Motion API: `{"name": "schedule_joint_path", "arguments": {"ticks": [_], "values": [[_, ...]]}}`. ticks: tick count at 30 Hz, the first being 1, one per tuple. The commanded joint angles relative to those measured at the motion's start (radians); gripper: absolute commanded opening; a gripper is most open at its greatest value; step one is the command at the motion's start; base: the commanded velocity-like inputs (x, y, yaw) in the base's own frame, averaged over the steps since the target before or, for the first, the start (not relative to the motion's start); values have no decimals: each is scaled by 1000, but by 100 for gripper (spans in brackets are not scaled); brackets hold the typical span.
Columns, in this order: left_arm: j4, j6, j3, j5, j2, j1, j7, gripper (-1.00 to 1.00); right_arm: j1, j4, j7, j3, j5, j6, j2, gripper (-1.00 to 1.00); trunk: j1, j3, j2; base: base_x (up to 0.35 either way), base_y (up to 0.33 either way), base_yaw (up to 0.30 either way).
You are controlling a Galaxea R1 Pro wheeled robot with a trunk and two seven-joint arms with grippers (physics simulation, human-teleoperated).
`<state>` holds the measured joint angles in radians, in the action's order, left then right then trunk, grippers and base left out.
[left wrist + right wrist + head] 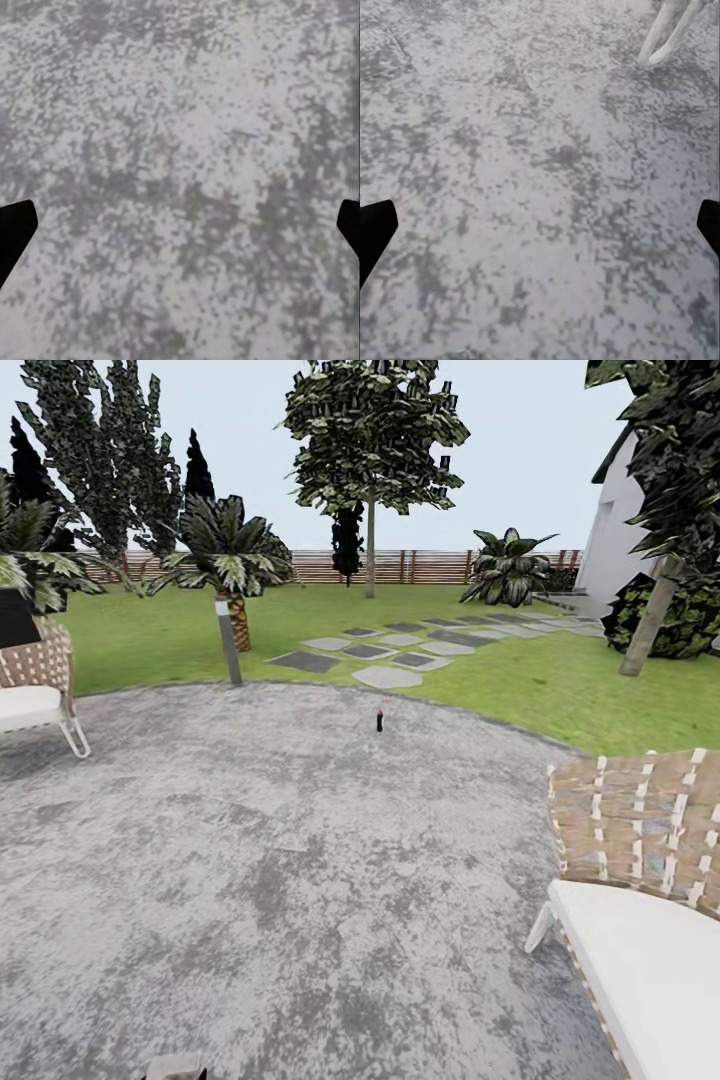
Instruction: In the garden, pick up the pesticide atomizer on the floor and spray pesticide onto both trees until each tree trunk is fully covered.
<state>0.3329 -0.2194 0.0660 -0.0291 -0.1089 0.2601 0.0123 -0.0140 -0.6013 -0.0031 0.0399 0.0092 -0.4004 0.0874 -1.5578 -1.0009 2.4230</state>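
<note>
Pesticide atomizer (380, 720): small dark upright sprayer w/ tiny red tip, standing alone on grey mottled paving (280, 880), near far edge where paving meets lawn (540, 685).

Surroundings (head view): stepping stones (388, 677) crossing grass just beyond atomizer; short grey post (229, 640) at paving edge beside small palm (232, 560). Slatted brown fence (420, 566) closing lawn at rear. Tall tree, centre rear (370, 430), thin bare trunk (370, 545); second trunk at right (650, 620), leaning, beside dark bush (690, 620). Woven chairs w/ white cushions at left (35, 685) and right (640, 890); white wall (615, 540) far right.

Wrist views: left gripper (180, 232) and right gripper (540, 232) both over bare paving, dark fingertips (13, 232) (373, 232) at opposite frame edges, spread wide, holding nothing. Right wrist view adds white chair leg (664, 34) resting on paving; left wrist view gives plain speckled ground.
</note>
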Motion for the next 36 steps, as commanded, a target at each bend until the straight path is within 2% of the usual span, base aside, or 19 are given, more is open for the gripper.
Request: {"name": "schedule_joint_path", "arguments": {"ticks": [1,36], "values": [[0,0,0,0,0,0,0,100,0,0,0,0,0,0,0,100,0,0,0,338,-89,0],[0,0,0,0,0,0,0,100,0,0,0,0,0,0,0,100,0,0,0,338,-75,0]]}}
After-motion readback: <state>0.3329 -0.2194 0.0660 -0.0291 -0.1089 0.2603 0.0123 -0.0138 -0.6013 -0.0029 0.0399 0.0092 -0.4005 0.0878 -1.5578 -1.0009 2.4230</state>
